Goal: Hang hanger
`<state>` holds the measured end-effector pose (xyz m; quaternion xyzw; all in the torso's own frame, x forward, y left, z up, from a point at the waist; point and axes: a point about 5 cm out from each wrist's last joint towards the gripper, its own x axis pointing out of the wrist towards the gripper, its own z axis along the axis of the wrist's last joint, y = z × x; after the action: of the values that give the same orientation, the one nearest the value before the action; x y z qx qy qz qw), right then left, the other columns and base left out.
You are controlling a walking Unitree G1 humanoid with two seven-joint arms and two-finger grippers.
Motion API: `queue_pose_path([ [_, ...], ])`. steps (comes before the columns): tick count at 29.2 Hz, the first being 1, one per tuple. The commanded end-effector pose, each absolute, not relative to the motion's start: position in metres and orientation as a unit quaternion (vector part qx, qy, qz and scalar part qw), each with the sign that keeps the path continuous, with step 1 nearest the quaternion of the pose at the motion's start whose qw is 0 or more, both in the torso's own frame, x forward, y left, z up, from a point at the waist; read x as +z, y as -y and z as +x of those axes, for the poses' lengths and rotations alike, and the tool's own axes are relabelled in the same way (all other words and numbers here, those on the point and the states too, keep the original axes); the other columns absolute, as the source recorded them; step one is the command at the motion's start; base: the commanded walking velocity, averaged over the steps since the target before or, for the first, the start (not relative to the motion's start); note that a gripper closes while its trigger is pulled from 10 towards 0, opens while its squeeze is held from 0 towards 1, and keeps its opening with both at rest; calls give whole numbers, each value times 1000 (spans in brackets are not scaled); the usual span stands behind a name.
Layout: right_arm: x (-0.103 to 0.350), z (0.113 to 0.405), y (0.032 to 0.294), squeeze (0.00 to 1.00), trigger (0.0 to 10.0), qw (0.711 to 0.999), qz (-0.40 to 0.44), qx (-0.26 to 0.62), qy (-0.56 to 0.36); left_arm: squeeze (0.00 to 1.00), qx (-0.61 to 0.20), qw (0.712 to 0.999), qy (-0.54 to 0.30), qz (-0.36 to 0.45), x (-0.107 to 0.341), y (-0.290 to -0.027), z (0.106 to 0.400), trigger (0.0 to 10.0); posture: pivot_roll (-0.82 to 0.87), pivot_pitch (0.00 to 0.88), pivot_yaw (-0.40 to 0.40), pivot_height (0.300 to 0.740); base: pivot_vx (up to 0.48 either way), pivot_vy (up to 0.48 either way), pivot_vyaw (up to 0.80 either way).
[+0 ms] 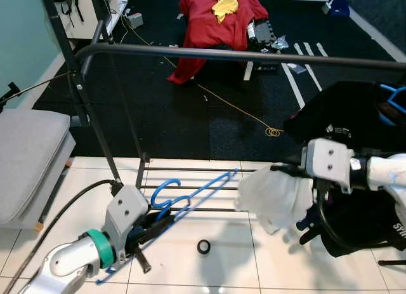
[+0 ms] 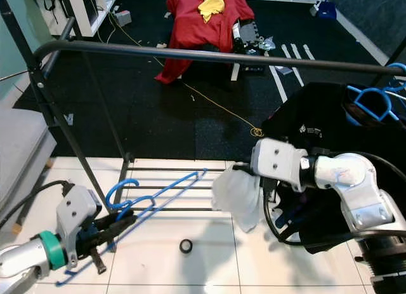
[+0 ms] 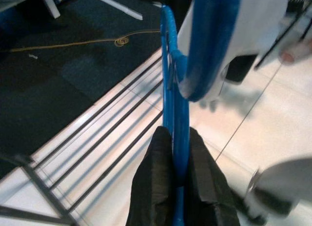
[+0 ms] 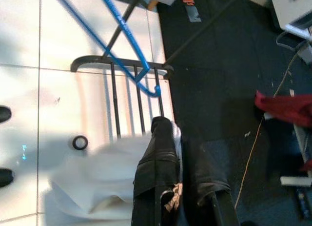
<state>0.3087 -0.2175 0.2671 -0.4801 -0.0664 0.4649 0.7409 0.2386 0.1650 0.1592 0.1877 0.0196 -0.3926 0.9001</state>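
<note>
Left gripper (image 1: 150, 231), lower left of frame, was clamped on the blue hanger (image 1: 190, 195), which extended up-right. Right gripper (image 4: 178, 138) pinched a white cloth (image 1: 273, 195) at centre right.

White tile floor (image 1: 222, 268), dark carpet (image 1: 190, 116)

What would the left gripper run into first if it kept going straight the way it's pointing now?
The left gripper, shut on the blue hanger, points toward the rack's low floor bars and the white cloth held by the right gripper. It would probably meet the bars first, though depth is unclear.
</note>
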Motion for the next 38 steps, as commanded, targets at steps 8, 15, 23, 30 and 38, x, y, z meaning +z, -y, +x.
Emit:
queue_pose_path([
  [8,268,314,220,0,10000,729,-514,444,83,0,-389,894,-62,212,139,-178,223,10000,-158,211,53,740,0,0,0],
  [15,202,322,188,0,10000,911,-170,362,100,0,-181,977,-59,98,125,-184,247,10000,-113,199,20,740,0,0,0],
  [23,103,297,145,0,10000,968,-2,249,31,0,-72,987,-86,119,96,-180,251,10000,-103,192,40,740,0,0,0],
  [30,106,299,144,0,10000,979,42,191,51,0,-83,990,-87,71,94,-164,257,10000,-115,181,54,740,0,0,0],
  [38,119,314,168,0,10000,996,14,68,61,0,-81,993,-48,71,106,-147,264,10000,-110,169,42,740,0,0,561],
])
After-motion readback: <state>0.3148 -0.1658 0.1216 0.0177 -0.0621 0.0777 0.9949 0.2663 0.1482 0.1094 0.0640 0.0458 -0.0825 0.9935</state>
